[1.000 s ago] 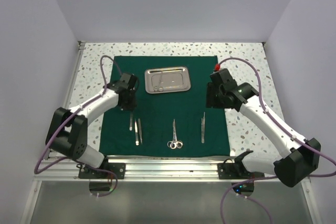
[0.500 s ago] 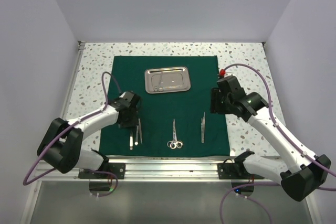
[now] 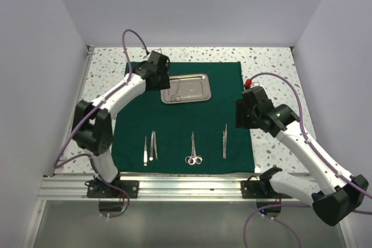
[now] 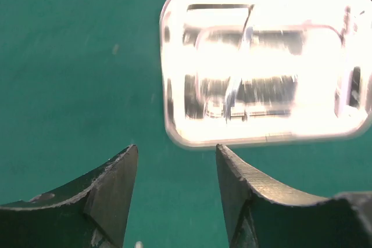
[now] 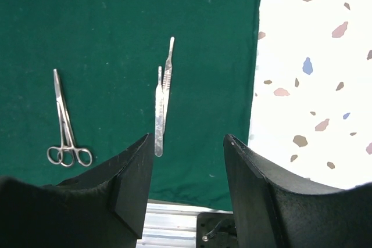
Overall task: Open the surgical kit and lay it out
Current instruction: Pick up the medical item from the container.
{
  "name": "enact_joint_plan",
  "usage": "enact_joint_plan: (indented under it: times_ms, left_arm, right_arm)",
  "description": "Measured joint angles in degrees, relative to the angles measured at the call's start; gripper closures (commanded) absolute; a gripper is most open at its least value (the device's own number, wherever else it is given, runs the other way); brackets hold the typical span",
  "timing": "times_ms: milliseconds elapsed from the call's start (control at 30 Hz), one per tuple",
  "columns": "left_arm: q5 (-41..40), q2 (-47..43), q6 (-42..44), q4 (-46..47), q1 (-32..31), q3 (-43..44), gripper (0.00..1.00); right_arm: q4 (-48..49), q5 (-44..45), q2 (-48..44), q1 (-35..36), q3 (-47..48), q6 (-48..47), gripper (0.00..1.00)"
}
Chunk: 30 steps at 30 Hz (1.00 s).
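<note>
One speckled bench (image 3: pixel 273 62) carries everything; on it the green cloth (image 3: pixel 192 114) is spread flat and square, judged soft, light and apt to ruck if dragged, so it is best taken by a corner or hem; toward its far edge the steel tray (image 3: pixel 197 88) rests, judged stiff, smooth and slippery, best pinched across its raised rim; something slim and shiny is seen inside it, too blurred to be named; the left hand (image 4: pixel 177 155) is held above the cloth just short of a corner of the tray, its fingers spread wide with nothing between them; the right hand (image 5: pixel 189 140) is held over the cloth's right border, likewise wide open and empty; along the near edge the scissors (image 3: pixel 193 149) are laid at the middle, tweezers (image 3: pixel 150 146) to the left, two slim tools (image 5: pixel 163 105) to the right; these are judged light, hard, thin and low-lying, so a pinch across the middle of the shaft, fingers pressed down to the cloth, would be called for.
</note>
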Motion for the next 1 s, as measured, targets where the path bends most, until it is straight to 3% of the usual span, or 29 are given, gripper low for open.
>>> enact_joint_plan:
  times_ms: [267,433,867,1000]
  left_arm:
    - [3.34,23.56,5.86,-1.11,1.73,19.63,0.43]
    - [5.16,32.81,8.24,-2.51,1.77,30.36,0.43]
    - [8.04,42.64,10.01,-2.51,1.86,42.69,0.44]
    - [7.93,43.63,10.54,-2.43,1.86,44.06,0.52]
  right_arm:
    - [-1.4,3.28,2.12,0.0,1.4,1.18,0.44]
    - [-1.99,4.55,3.93,-0.02,1.84,2.62,0.44]
    - [-2.32,6.47,11.08,-0.02,6.6,2.93,0.44]
    - [-2.34,6.49,13.64,-0.09,8.61,2.19,0.44]
